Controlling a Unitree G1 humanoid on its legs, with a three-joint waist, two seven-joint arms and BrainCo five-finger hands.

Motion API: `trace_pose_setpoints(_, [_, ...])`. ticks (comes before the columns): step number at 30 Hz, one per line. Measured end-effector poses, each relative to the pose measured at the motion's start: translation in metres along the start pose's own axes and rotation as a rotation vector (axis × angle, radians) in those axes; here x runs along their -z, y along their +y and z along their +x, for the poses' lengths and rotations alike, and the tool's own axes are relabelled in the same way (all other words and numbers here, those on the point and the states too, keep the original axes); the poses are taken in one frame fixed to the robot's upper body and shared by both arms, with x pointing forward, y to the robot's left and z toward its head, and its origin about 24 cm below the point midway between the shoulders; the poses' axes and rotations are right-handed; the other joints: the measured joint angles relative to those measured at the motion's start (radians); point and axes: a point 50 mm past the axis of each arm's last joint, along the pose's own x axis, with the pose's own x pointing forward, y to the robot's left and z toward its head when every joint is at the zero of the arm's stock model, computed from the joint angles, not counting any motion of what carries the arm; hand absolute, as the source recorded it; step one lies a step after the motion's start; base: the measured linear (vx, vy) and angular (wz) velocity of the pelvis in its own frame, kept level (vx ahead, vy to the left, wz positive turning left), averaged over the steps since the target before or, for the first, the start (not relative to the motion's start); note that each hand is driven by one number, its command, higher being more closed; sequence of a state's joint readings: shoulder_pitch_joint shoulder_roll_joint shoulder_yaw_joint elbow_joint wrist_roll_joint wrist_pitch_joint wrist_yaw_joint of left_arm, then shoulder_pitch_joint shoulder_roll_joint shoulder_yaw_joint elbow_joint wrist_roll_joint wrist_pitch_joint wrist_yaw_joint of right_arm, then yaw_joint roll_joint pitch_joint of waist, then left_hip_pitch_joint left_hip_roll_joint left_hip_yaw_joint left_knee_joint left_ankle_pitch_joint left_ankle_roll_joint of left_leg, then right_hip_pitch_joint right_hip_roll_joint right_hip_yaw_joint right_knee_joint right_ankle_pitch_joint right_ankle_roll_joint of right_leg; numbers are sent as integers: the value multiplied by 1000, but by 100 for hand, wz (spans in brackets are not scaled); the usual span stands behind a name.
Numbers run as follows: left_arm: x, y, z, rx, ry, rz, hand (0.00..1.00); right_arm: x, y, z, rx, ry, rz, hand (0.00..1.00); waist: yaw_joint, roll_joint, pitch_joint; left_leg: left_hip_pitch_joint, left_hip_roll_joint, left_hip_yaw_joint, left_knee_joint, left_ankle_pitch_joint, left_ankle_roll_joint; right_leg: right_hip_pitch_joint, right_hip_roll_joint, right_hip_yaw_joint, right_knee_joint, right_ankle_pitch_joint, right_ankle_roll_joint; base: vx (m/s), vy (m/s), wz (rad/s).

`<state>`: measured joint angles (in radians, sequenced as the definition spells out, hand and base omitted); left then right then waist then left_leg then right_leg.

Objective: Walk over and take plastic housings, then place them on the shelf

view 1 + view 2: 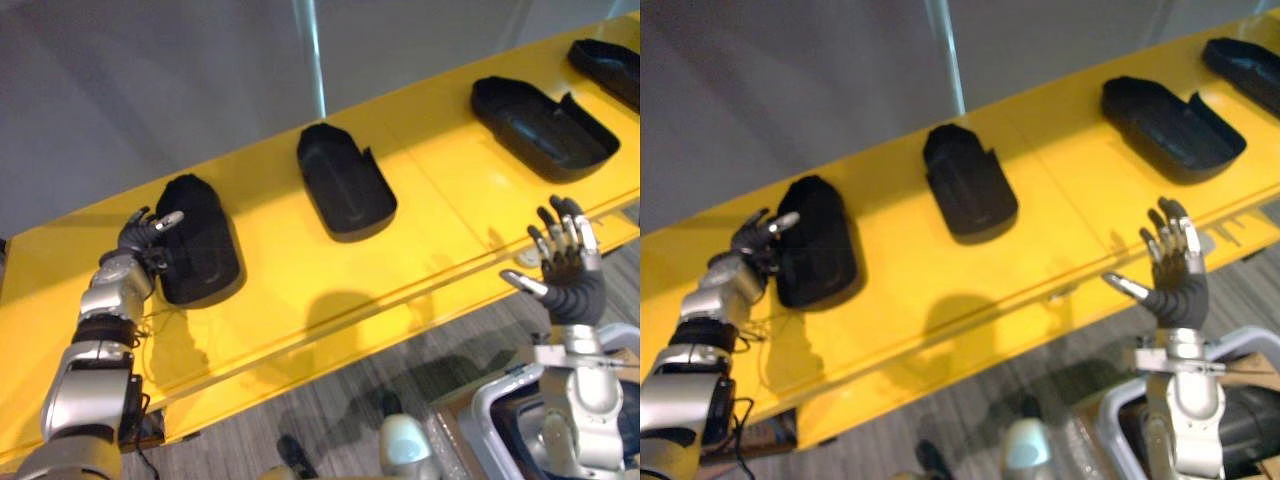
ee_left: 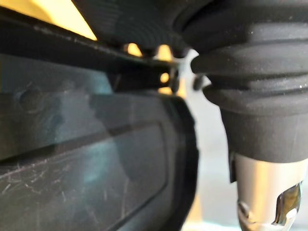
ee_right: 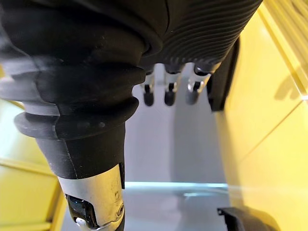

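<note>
Our right hand (image 1: 568,265) is the nearest thing to us. It is raised palm up over the front edge of the yellow shelf (image 1: 300,290), with the fingers straight and a little spread and the thumb out to the side. It holds nothing and touches nothing. Below it and below the shelf edge we see the grey striped floor (image 1: 330,420).

Our left hand (image 1: 140,238) reaches further in, over the left part of the shelf, and rests against the left side of the leftmost housing (image 1: 200,240). The fingers are loose and slightly fanned, and their tips are over the shelf, left of the housing. In the left wrist view the thumb stands clear of the black shell, with a light gap between them, so we read this hand as relaxed and touching the housing rather than gripping it.

All four black plastic housings lie on the shelf in a row that runs away to our right, each well apart from the next. The second housing (image 1: 345,185) sits near the middle with its hollow side up. The third housing (image 1: 540,115) lies further right, also hollow side up. The fourth housing (image 1: 610,65) is at the far right and is cut off by the edge of the view. A plain grey wall (image 1: 150,90) rises behind the shelf.
</note>
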<state>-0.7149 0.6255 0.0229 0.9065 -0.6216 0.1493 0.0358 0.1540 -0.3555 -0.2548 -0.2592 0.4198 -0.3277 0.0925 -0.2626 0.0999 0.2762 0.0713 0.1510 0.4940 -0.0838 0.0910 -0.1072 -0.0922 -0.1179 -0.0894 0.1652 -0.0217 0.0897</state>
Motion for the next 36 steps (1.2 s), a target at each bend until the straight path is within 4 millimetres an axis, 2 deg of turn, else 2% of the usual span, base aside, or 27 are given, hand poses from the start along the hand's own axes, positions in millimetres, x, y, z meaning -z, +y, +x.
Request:
trace_pose_setpoints(9, [-1, 0, 0, -8, -10, 2, 0, 1, -1, -3, 2, 12, -3, 0, 1, -1, 1, 0, -2, 6, 0, -3, 1, -9, -2, 6, 11, -7, 5, 7, 3, -2])
trace_pose_setpoints(14, [-7, 14, -1, -199, -46, 99, 0, 2, -1, -5, 1, 20, -4, 0, 0, -1, 1, 0, -2, 6, 0, -5, 1, -10, -2, 6, 13, -12, 6, 0, 0, 0])
trace_pose_setpoints(15, [-12, 21, -2, -254, -69, 135, 0, 2, -1, -5, 0, 20, -2, 0, 0, -2, 2, 0, -2, 6, 0, -5, 1, -10, -1, 6, 14, -12, 5, 0, 0, 0])
trace_pose_setpoints(18, [-51, 51, -11, -476, -231, 243, 0, 2, -1, -8, -9, 15, 14, 0, 4, -12, 8, 1, -1, 4, 0, -5, 1, -10, -1, 6, 18, -13, 4, 0, 0, 0])
trace_pose_setpoints(20, [-73, 63, -19, -583, -335, 321, 0, 4, 4, -10, -21, 18, 38, 0, 10, -15, 10, 0, -3, 2, 0, -6, 2, -10, -2, 5, 17, -14, 5, 0, 0, 0])
trace_pose_setpoints(23, [-87, 52, -30, -609, -498, 425, 0, 9, 13, -15, -23, 18, 90, 0, 26, -15, 10, -2, -3, -25, 0, -6, 3, 11, -6, -24, 10, -17, 6, 6, -1, 19])
trace_pose_setpoints(25, [-84, 38, -44, -593, -626, 459, 0, 11, 19, -19, -15, 22, 120, 0, 35, -15, 9, -1, -1, -56, 0, -6, 3, 39, -7, -56, -5, -17, 7, 33, 0, 45])
trace_pose_setpoints(29, [-61, 4, -82, -535, -829, 428, 0, 15, 32, -21, 7, 12, 173, 0, 92, -13, 3, -2, -2, -117, 0, -6, 3, 95, -12, -122, -40, -17, 7, 37, 2, 46])
trace_pose_setpoints(31, [-35, -17, -123, -472, -901, 323, 0, 19, 46, -22, 35, 23, 227, 0, 134, -13, -32, -15, -6, -176, 0, -5, 2, 132, -16, -176, -64, -21, 12, 61, 12, 69])
trace_pose_setpoints(32, [-27, -19, -133, -474, -906, 308, 0, 20, 48, -23, 45, 27, 227, 0, 144, -11, -50, -23, -7, -189, 0, -3, 2, 133, -17, -191, -68, -23, 12, 96, 16, 77])
trace_pose_setpoints(34, [-5, -20, -166, -529, -925, 251, 0, 21, 56, -20, 93, 21, 238, 0, 190, -15, -74, -22, -17, -255, 0, 2, 2, 178, -24, -222, -74, -39, 12, 76, 25, 80])
trace_pose_setpoints(35, [-2, -18, -172, -558, -934, 254, 0, 21, 57, -20, 103, 19, 236, 0, 199, -19, -78, -22, -20, -273, 0, 3, 2, 190, -26, -235, -75, -45, 13, 18, 9, 81])
trace_pose_setpoints(36, [4, -7, -185, -652, -945, 246, 0, 20, 59, -18, 121, 10, 227, 0, 217, -21, -90, -25, -25, -302, 0, 5, 2, 211, -29, -267, -79, -55, 16, 3, -13, 67])
